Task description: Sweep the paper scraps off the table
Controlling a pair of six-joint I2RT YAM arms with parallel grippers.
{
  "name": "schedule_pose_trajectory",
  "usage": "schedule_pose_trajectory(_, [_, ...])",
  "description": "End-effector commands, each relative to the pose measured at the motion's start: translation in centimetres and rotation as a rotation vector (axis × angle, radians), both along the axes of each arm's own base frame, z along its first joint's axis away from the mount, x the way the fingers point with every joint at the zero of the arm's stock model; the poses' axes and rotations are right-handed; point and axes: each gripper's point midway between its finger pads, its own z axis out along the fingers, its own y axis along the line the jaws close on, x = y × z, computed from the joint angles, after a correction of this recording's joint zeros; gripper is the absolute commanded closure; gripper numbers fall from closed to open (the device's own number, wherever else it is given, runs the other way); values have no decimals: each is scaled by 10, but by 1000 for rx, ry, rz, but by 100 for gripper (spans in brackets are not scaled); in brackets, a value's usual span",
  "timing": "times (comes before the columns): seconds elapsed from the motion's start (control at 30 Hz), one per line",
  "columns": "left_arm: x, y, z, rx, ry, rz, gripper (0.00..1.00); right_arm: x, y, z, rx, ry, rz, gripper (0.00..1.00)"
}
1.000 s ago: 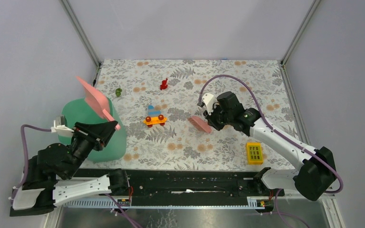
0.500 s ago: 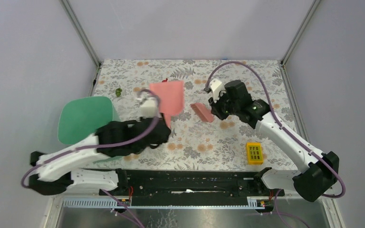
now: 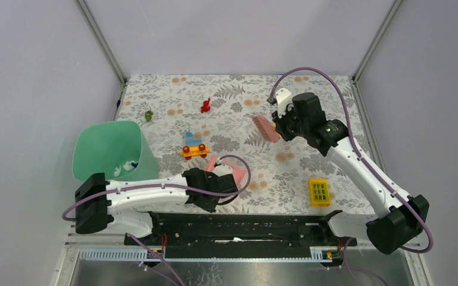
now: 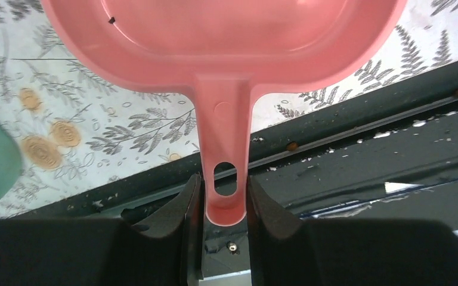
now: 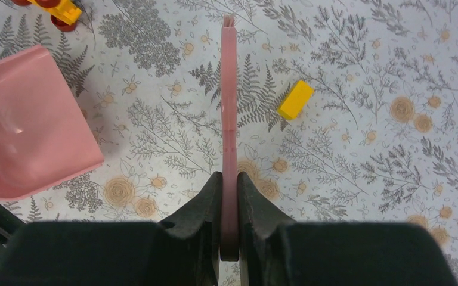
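Observation:
A small red toy and a green one point(image 3: 148, 115) lie at the back left of the table point(image 3: 322, 101). My left gripper point(image 3: 210, 189) is shut on the handle point(image 4: 225, 179) of the pink dustpan point(image 3: 229, 173), which sits low at the table's near edge; the pan point(image 4: 226, 36) looks empty. My right gripper point(image 3: 281, 128) is shut on the pink brush point(image 3: 264, 127) and holds it above the table's middle right. In the right wrist view the brush handle point(image 5: 229, 119) runs straight out from the jaws, with the dustpan point(image 5: 24, 125) to its left.
A green bin point(image 3: 110, 149) with scraps inside stands at the left. A yellow and blue toy car point(image 3: 194, 148) sits mid-table. A yellow block with a grid of holes point(image 3: 319, 192) lies at the near right. A small yellow brick point(image 5: 295, 100) lies beside the brush. The black rail point(image 3: 244, 226) runs along the near edge.
My left arm swung the dustpan from over the green bin rightward and down to the table's near edge. My right gripper moved the brush back and to the right.

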Motion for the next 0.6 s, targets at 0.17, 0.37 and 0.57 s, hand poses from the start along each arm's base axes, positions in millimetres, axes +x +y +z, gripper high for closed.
schedule_pose_trajectory(0.17, [18, -38, -42, -99, -57, -56, 94, -5, -6, -1, 44, -3, -45, 100])
schedule_pose_trajectory(0.37, [43, -44, -31, -253, -227, 76, 46, -10, -4, -3, 53, 4, -24, 100])
schedule_pose_trajectory(0.57, [50, -42, -21, -414, -315, 111, 46, -11, -5, -10, 45, 15, -19, 100])
